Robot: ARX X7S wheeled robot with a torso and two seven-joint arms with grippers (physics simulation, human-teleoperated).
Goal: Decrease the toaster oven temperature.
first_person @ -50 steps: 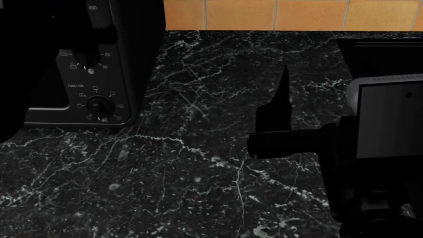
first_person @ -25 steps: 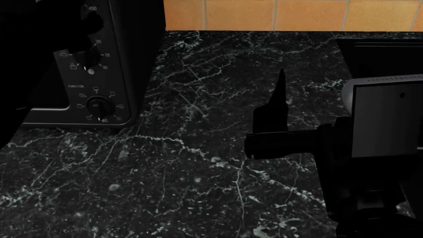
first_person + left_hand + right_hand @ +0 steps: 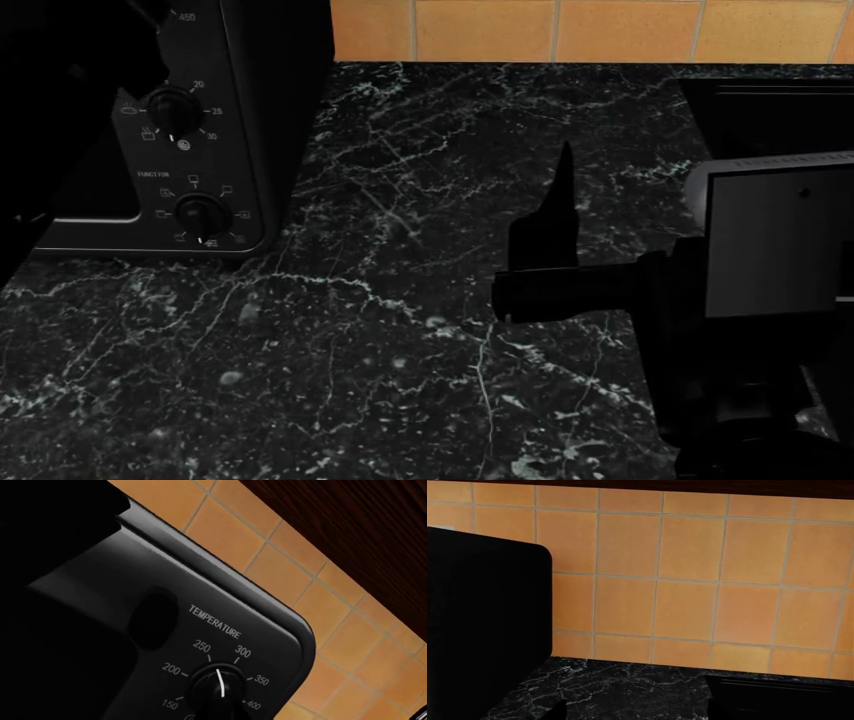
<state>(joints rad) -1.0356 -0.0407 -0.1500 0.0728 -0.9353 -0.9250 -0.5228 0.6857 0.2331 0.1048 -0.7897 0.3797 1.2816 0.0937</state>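
2 arms in play: left one is a dark mass up at the toaster oven, right one hangs over open tabletop.
Tabletop [image 3: 400,380]: black marble with white veins, orange tile wall [image 3: 534,28] behind it.
Toaster oven [image 3: 254,120]: far left on the tabletop, against the wall, control panel facing us.
Temperature knob [image 3: 217,687]: left wrist view has it close up, white pointer between 250 and 300, marks run from 150 to 450.
Lower knobs: timer knob [image 3: 174,108] and function knob [image 3: 200,212] both uncovered in the head view.
Right end effector [image 3: 554,225]: dark fingers raised above bare tabletop, holding nothing; how wide, cannot tell.
Left end effector: lost in black, opening and grip cannot be told.
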